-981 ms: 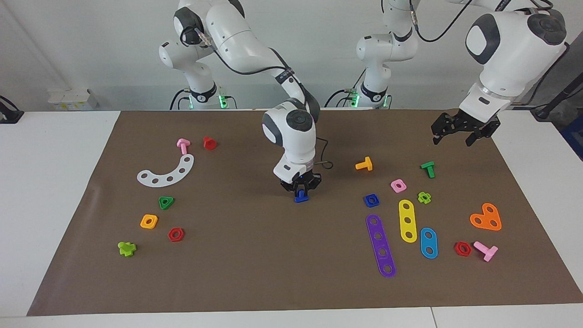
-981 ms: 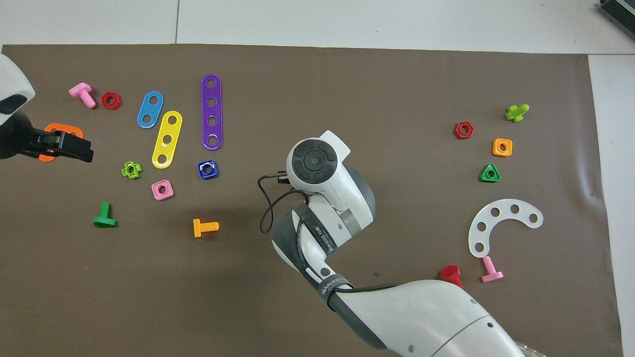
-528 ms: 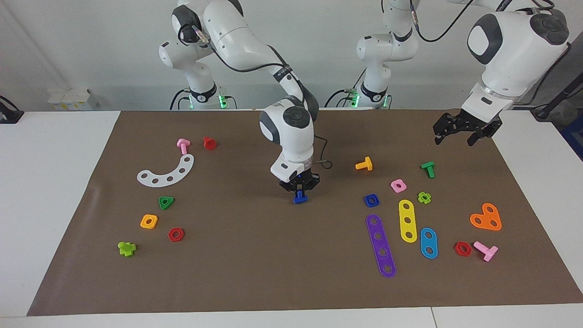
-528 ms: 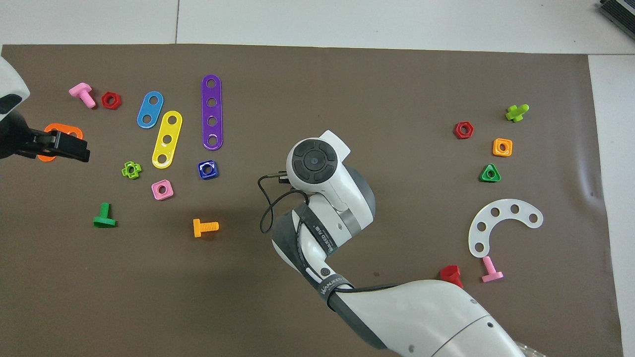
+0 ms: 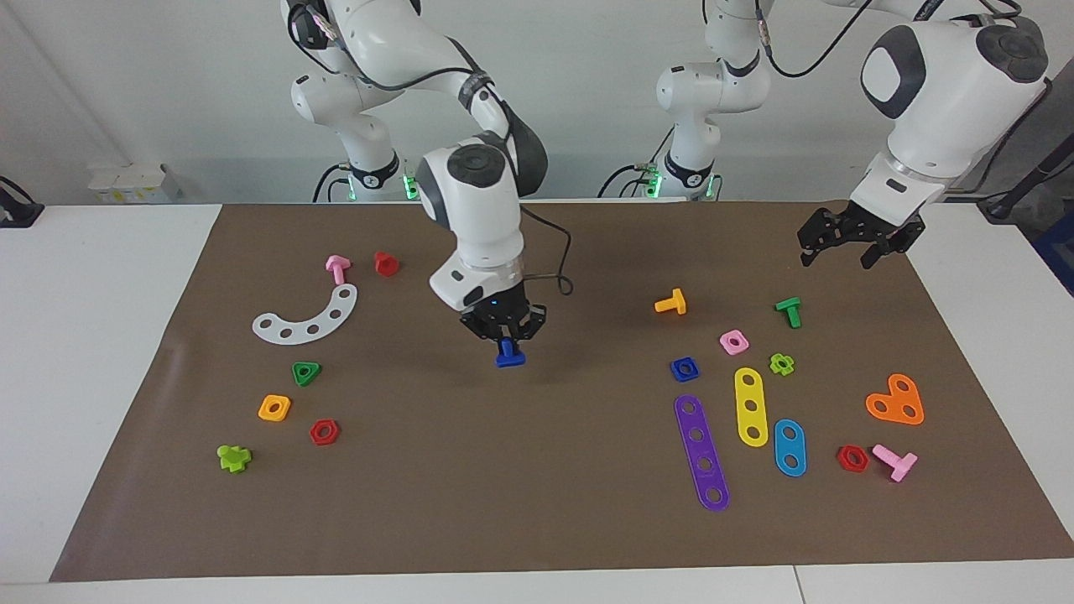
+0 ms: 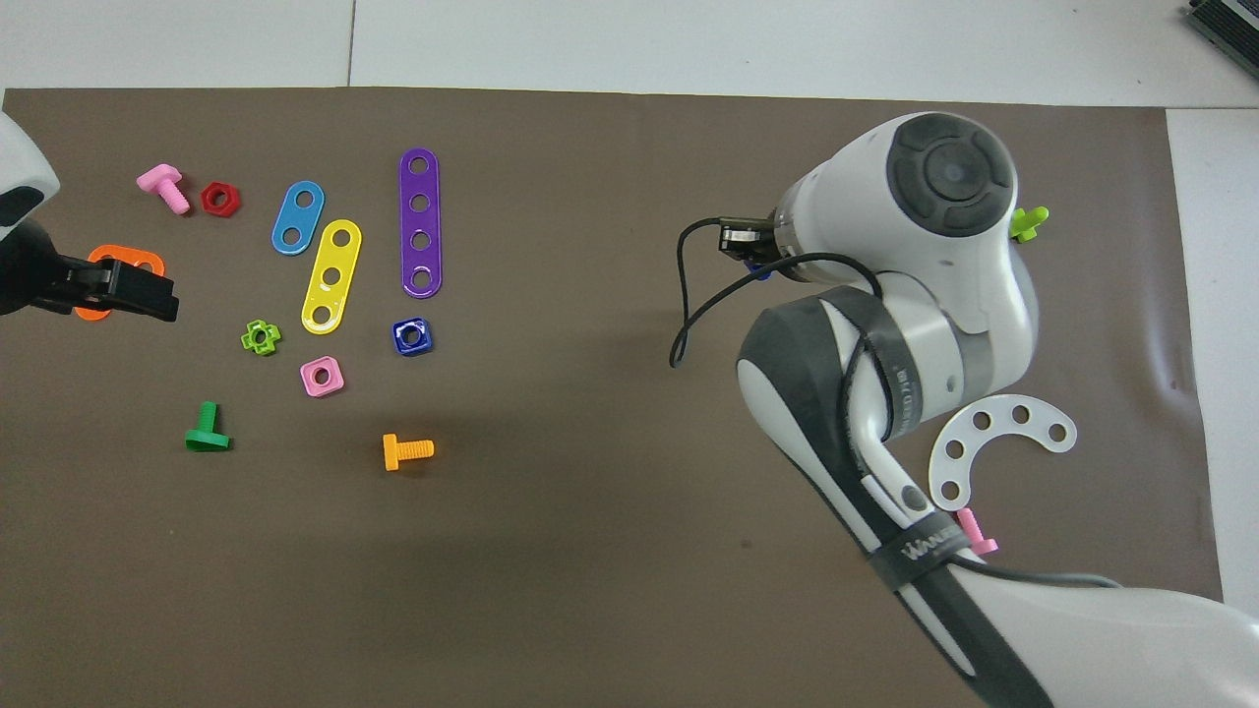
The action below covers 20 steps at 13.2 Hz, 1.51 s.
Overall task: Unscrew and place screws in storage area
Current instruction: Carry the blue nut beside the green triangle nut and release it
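Observation:
My right gripper point(image 5: 507, 339) is shut on the blue screw point(image 5: 509, 357), shank up and head down, well above the brown mat point(image 5: 537, 503) near its middle. In the overhead view the right wrist hides the gripper, and only a bit of the blue screw point(image 6: 755, 267) shows. The storage area is the patch toward the right arm's end with a green triangular piece point(image 5: 306, 372), an orange square nut point(image 5: 274, 408), a red hex nut point(image 5: 324, 432) and a lime piece point(image 5: 234, 457). My left gripper point(image 5: 839, 252) hangs open and empty over the mat's corner, where it waits.
A white curved strip point(image 5: 306, 319), a pink bolt point(image 5: 337, 268) and a red piece point(image 5: 385, 263) lie nearer to the robots than the storage area. Toward the left arm's end lie a blue square nut point(image 5: 684, 368), coloured strips point(image 5: 701, 451), an orange bolt point(image 5: 671, 303) and several other pieces.
My right gripper has carried the blue screw toward the right arm's end of the table, closer to the storage area, and much higher. The left arm has barely moved.

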Tool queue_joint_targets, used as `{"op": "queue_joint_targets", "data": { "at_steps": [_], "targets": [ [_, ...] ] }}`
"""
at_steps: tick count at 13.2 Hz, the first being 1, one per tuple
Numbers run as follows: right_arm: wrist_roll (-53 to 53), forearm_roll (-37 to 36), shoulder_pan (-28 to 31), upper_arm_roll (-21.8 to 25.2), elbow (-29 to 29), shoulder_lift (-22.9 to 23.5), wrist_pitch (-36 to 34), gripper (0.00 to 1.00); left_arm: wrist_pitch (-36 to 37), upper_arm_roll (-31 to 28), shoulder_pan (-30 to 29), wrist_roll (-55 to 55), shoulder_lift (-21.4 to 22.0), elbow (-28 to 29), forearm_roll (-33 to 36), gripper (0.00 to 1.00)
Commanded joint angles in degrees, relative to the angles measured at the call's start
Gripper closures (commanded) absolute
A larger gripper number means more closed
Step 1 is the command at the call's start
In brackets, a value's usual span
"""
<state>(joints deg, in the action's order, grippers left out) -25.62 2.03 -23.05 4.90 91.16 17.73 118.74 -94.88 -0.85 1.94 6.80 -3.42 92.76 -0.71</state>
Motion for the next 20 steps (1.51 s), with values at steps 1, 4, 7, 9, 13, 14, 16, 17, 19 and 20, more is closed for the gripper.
{"op": "queue_joint_targets", "data": {
  "at_steps": [1,4,7,9,13,14,16,17,19,20],
  "targets": [
    [9.1,0.7,6.2,-0.9,7.3,-3.7,1.4,1.00,-1.4,-0.1,-0.1,-0.5,1.8,2.3,-0.3,0.00],
    [17.3,1.0,11.5,-0.9,16.2,-6.3,7.1,1.00,-1.4,0.0,-0.1,-0.5,1.8,2.3,-0.4,0.00],
    [23.2,1.3,16.0,-1.0,24.7,-6.3,15.7,1.00,-1.4,0.0,-0.1,-0.5,1.8,2.3,-0.4,0.00],
    [23.2,1.4,16.5,-1.0,27.5,-5.7,19.1,1.00,-1.4,0.0,-0.1,-0.5,1.8,2.3,-0.4,0.00],
    [23.2,2.9,17.0,-1.0,30.7,-5.0,23.2,1.00,-1.4,0.0,-0.1,-0.5,1.8,2.3,-0.4,0.00],
    [23.2,2.9,17.1,-1.0,30.7,-4.7,23.3,1.00,-1.4,0.0,-0.1,-0.5,1.8,2.3,-0.4,0.00],
    [22.2,3.3,16.9,-1.0,30.7,-4.5,23.3,0.35,-1.4,0.0,-0.1,-0.6,1.8,2.3,-0.3,0.00],
    [21.7,4.0,16.6,-1.0,30.5,-4.4,23.2,0.00,-1.4,0.0,-0.1,-0.5,1.8,2.3,-0.4,0.00],
    [21.7,4.0,16.4,-1.0,29.3,-4.4,23.1,0.00,-1.4,0.0,-0.1,-0.5,1.8,2.4,-0.4,0.00],
    [21.7,4.0,16.2,-1.0,27.8,-4.9,22.1,0.00,-1.4,-0.1,-0.1,-0.5,1.8,2.3,-0.4,0.00]
  ]
}}
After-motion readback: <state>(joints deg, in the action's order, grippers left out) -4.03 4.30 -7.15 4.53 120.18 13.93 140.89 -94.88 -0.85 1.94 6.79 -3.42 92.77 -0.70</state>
